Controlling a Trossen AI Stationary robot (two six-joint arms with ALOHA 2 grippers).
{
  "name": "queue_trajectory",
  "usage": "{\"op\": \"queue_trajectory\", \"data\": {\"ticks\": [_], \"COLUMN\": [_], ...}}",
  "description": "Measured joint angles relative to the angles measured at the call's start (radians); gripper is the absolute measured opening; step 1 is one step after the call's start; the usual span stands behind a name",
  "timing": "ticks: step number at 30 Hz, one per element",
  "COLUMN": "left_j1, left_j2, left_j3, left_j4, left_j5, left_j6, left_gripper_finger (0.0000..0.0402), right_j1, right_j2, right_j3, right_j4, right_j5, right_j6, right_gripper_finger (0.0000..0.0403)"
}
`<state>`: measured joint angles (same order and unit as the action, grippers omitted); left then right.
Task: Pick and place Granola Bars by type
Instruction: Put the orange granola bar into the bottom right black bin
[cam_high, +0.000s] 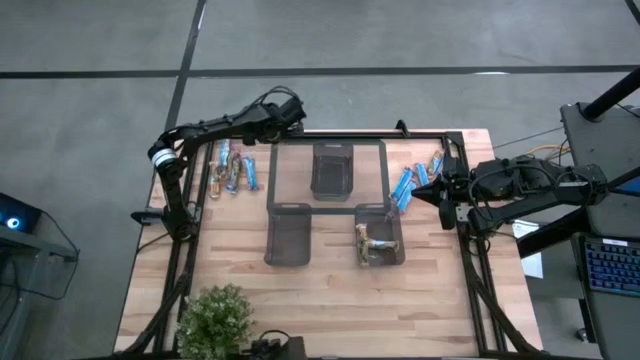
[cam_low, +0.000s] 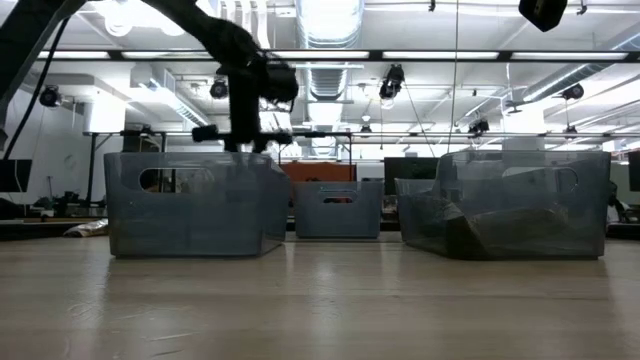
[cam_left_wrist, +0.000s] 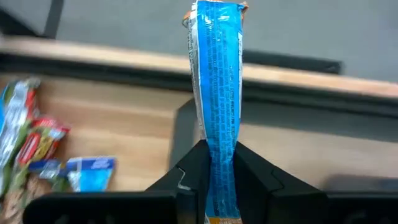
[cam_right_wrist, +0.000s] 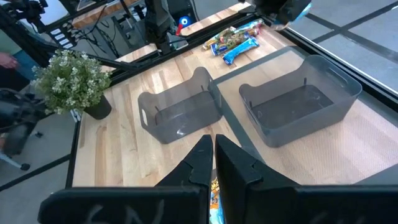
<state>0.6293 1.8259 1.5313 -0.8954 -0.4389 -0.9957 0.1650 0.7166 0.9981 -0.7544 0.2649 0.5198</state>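
High view takes in the whole wooden surface (cam_high: 330, 290) and three grey bins, one (cam_high: 379, 236) holding brownish-gold bars. The left wrist view best shows the catch: left pincer (cam_left_wrist: 221, 186) clamped on a glossy blue foil bar (cam_left_wrist: 216, 81), above the back edge. Right pincer (cam_right_wrist: 213, 163) closed, empty.

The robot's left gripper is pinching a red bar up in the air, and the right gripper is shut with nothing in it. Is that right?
Not quite: the bar is bright blue, not red, as the left wrist view shows. The rest holds: the left gripper pinches it up in the air near the table's far edge, and the right gripper is shut with nothing in it.
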Motion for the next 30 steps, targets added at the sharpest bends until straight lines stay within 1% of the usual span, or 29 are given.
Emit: {"op": "queue_trajectory", "data": {"ticks": [8,14,20,26,30], "left_j1": [-0.046,-0.118,-0.225,-0.348,-0.422], "left_j2": [0.0,0.0,0.0,0.0,0.0], "left_j3": [0.148,0.222,0.285,0.338,0.356], "left_j4": [-0.04,-0.043,-0.04,-0.036,0.008], "left_j5": [-0.007,0.035,0.082,0.085,0.085], "left_j6": [0.069,0.109,0.108,0.075,0.045], "left_gripper_finger": [0.0046,0.0046,0.0046,0.0046,0.0046], "right_j1": [0.0,0.0,0.0,0.0,0.0], "right_j2": [0.0,0.0,0.0,0.0,0.0], "right_j3": [0.0,0.0,0.0,0.0,0.0], "right_j4": [0.001,0.002,0.002,0.002,0.002], "right_j5": [0.0,0.0,0.0,0.0,0.001], "right_j6": [0.001,0.002,0.004,0.001,-0.002], "right_gripper_finger": [0.0012,0.0012,0.0012,0.0012,0.0012]}}
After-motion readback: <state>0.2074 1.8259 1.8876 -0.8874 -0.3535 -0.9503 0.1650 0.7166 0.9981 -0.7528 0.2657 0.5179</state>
